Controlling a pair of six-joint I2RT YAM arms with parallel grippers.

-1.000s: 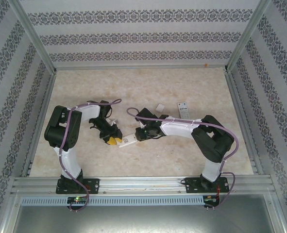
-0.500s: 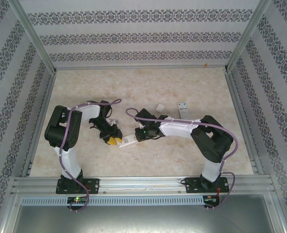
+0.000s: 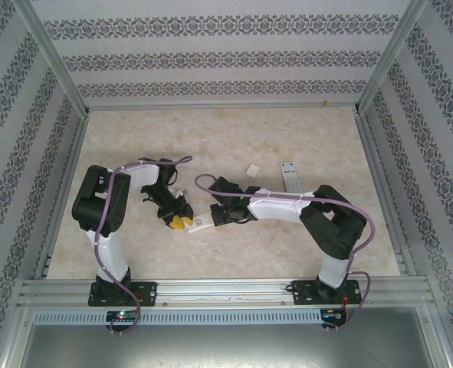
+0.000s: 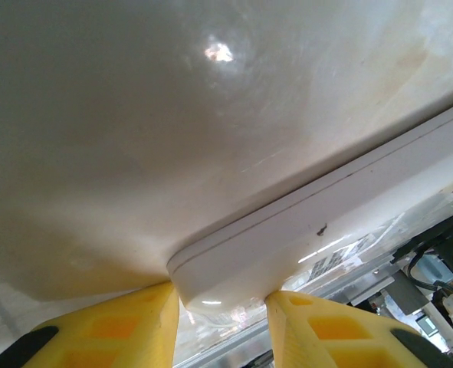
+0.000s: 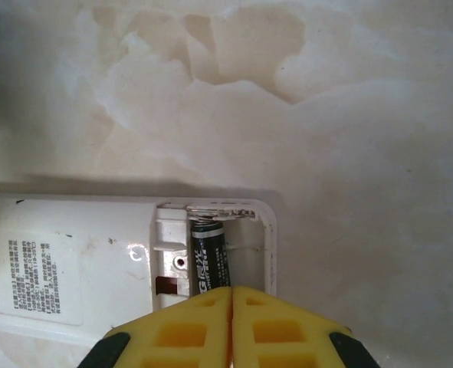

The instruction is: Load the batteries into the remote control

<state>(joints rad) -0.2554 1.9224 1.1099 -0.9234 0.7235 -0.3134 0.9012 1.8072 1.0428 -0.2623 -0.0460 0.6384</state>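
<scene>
Fingers (image 4: 119, 333) of left gripper (image 4: 220, 300) pinch end of remote control (image 4: 326, 222), narrowly parted around it; grip should hold firm. Right gripper (image 5: 231, 318) fingers pressed together, empty, tips on battery (image 5: 208, 257). Best move: push toward spring (image 5: 203, 218), then press flat. Battery compartment (image 5: 270, 245): one battery in, neighbouring slot (image 5: 172, 270) empty.

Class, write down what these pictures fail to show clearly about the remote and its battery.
Right wrist view: the battery's lower end is hidden behind the shut right hand, and the remote's left end is cut off by the frame edge.
Left wrist view: the remote, gripped by the left hand, runs off the right edge.
Top view: the small white piece is too small to identify.
</scene>
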